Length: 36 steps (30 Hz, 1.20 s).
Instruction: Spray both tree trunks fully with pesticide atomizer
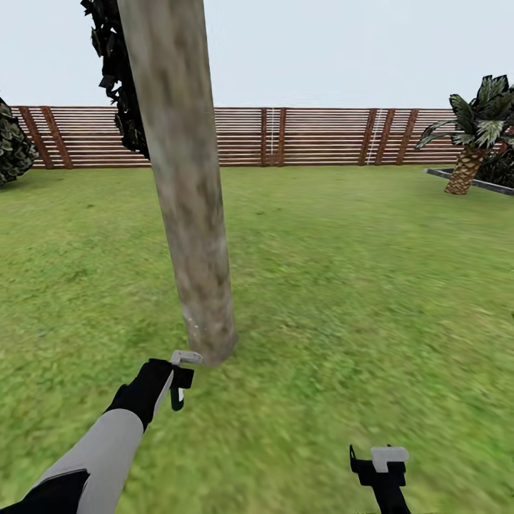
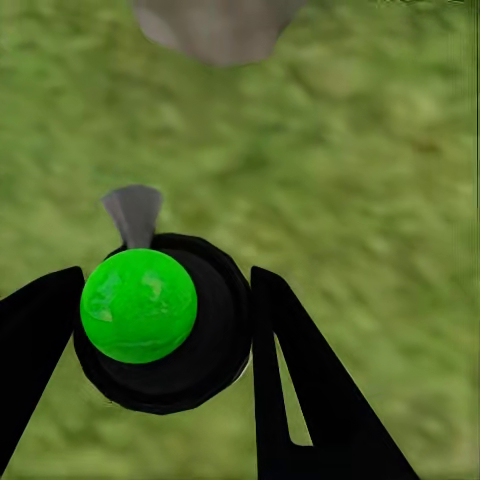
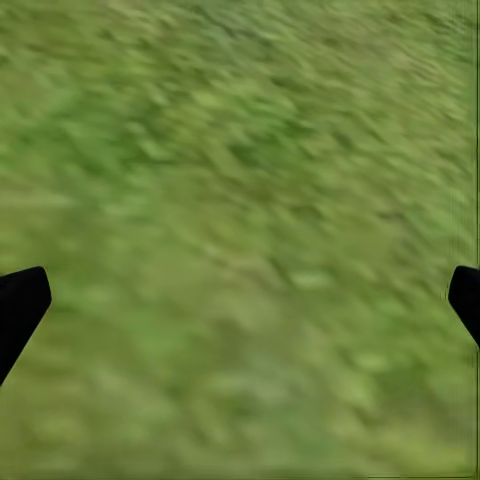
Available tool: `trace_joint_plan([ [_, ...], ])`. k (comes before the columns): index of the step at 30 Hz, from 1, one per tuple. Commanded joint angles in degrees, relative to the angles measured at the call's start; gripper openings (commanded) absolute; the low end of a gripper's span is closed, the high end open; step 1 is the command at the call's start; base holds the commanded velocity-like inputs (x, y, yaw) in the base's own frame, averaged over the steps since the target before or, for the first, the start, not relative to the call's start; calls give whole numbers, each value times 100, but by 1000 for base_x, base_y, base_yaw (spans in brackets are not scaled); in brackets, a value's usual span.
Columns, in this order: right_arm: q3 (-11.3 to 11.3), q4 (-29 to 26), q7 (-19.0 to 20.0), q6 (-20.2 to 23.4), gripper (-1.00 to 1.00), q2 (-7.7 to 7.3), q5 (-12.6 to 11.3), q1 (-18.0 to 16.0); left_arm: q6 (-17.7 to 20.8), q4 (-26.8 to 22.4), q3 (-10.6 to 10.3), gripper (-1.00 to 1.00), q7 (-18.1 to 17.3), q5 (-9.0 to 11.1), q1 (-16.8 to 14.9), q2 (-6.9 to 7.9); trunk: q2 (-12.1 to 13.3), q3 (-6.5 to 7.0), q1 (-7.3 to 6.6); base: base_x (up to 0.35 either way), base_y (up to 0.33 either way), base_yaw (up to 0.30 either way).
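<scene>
Left black fingers (image 2: 290, 380) pinching the round near-black pesticide atomizer (image 2: 175, 330) with its green-lit top, just beside the foot of the mottled grey-brown tree trunk (image 1: 187, 193), right black fingers (image 3: 22, 305) spread wide over green lawn (image 1: 357, 285).

A wide green lawn (image 1: 343, 285) stretches away to a brown horizontal-slat wooden fence (image 1: 321, 135) under a pale, even grey sky (image 1: 321, 50). A short palm (image 1: 475, 135) with a scaly tan trunk stands at the far right beside a low dark kerb (image 1: 492, 184), and a dark shrub (image 1: 13, 146) sits against the fence at the far left.
</scene>
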Motion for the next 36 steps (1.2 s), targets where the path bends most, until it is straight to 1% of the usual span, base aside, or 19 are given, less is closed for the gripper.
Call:
trace_joint_plan([
  [1, 49, 5, -26, -10, 100, 0, -28, -3, 22, -15, 46, -100, -50, -59, -2, -6, -2, -1, -1, 33, 0, -188],
  [7, 49, 1, -26, -10, 100, 0, -28, -3, 13, -18, 46, -100, -50, -57, 1, 5, -2, 28, -1, -20, -12, -212],
  [12, 49, 5, -26, -10, 100, -1, -28, -3, 25, -25, 62, -100, -50, -59, -66, 25, -2, 32, -1, -76, -9, -34],
  [14, 49, 1, -26, -10, 100, 0, -28, -3, 36, -38, 69, -100, -43, -48, -178, -27, -2, 32, -1, -4, 0, -1],
  [16, 49, 4, -26, -10, 100, -2, -28, -3, 78, -44, 87, -100, -43, -42, -297, -6, -2, 32, -1, -1, 0, 0],
  [17, 49, 5, -26, -10, 100, -4, -28, -3, 144, -52, 100, -100, -47, -40, -337, 37, -2, 32, -1, 0, 0, 0],
  [18, 49, 5, -26, -10, 100, -6, -28, -3, 199, -78, 108, -100, -48, -36, -358, 173, -2, 32, -1, 0, 0, 0],
  [19, 49, 6, -26, -10, 100, -5, -28, -3, 235, -96, 116, -100, -54, -19, -366, 441, -2, 32, -1, 0, 0, 0],
  [20, 49, 6, -26, -10, 100, -7, -28, -3, 246, -108, 115, -100, -106, 19, -365, 569, -2, 32, -1, 0, 0, 0],
  [21, 49, 3, -26, -10, 100, -7, -28, -3, 254, -114, 104, -100, -175, 47, -367, 603, -2, 32, -1, 0, 0, 0],
  [23, 49, 5, -26, -10, 100, -7, -28, -3, 270, -131, 80, -100, -384, 79, -380, 542, -2, 32, -1, 0, 0, 0],
  [25, 49, 8, -26, -10, 100, -8, -28, -3, 388, -136, 60, -100, -502, 77, -528, 178, -2, 32, -1, 0, 0, 0],
  [27, 49, 8, -26, -10, 100, -8, -28, -3, 535, -137, 56, -100, -524, 75, -660, 9, -2, 32, -1, 0, 0, 0],
  [29, 49, 8, -26, -10, 100, -9, -27, -3, 627, -140, 51, -100, -531, 66, -781, -33, -2, 32, -1, 0, 0, 0],
  [31, 49, 8, -26, -10, 100, -9, -25, -3, 657, -156, 47, -100, -529, 40, -819, 38, -2, 32, -1, 0, 0, 0],
  [32, 49, 8, -26, -9, 100, -9, -23, -3, 666, -198, 47, -100, -533, 33, -827, 155, -2, 32, -1, 0, 0, 0],
  [34, 49, 8, -26, -6, 100, -9, -21, -3, 768, -277, 46, -100, -547, 46, -821, 551, -2, 32, -1, 0, 0, 0],
  [35, 49, 8, -26, -5, 100, -9, -20, -3, 803, -288, 44, -100, -553, 51, -798, 658, -2, 32, -1, 0, 0, 0],
  [36, 49, 8, -26, -3, 100, -9, -20, -3, 816, -292, 36, -100, -552, 53, -784, 691, -2, 32, -1, 0, 0, 0],
])
